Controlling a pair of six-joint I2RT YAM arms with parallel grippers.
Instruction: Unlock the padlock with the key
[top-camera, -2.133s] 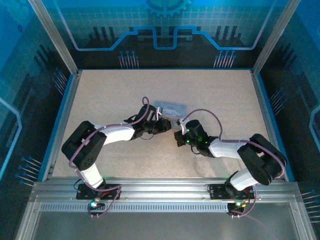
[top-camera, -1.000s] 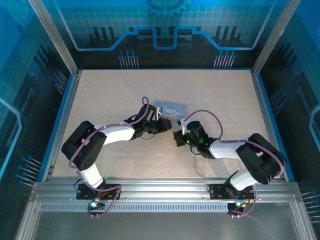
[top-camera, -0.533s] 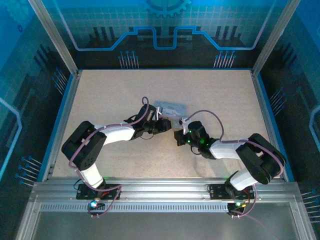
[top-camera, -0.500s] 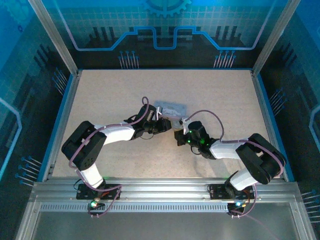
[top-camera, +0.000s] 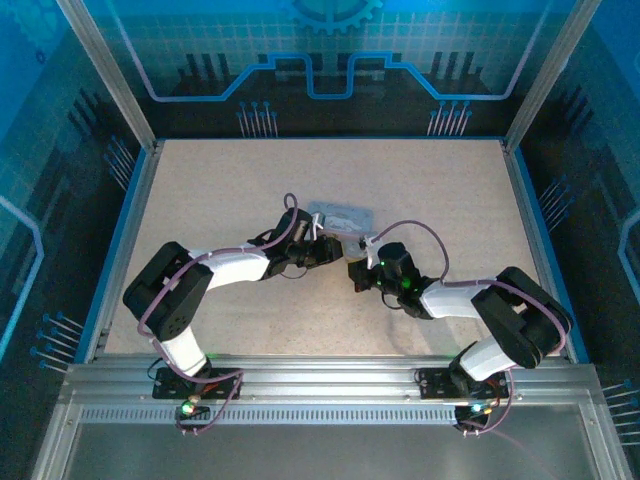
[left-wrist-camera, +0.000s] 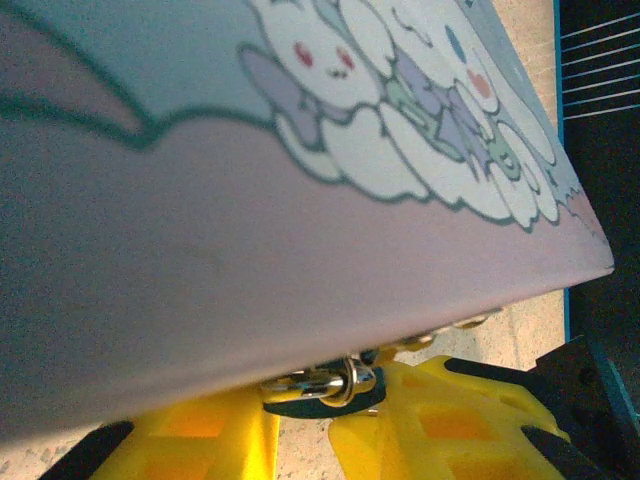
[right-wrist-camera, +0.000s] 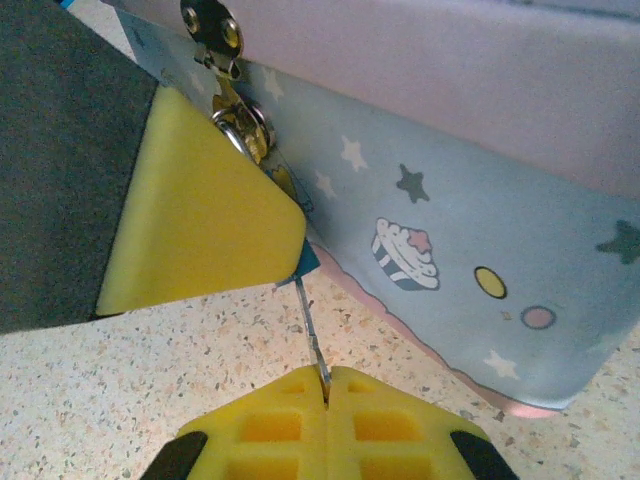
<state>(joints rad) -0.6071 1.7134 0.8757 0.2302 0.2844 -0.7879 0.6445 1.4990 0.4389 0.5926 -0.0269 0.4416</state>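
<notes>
Right gripper (right-wrist-camera: 327, 380) slightly closer; key (right-wrist-camera: 311, 335) in its jaws, tip at padlock (right-wrist-camera: 306, 262).

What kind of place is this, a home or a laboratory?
Probably a laboratory robot cell: a speckled table fenced by aluminium posts and blue printed panels, with two arms bolted to a metal rail.

Top view high, looking down; both wrist views close, sharing tin (right-wrist-camera: 480, 230).
</notes>
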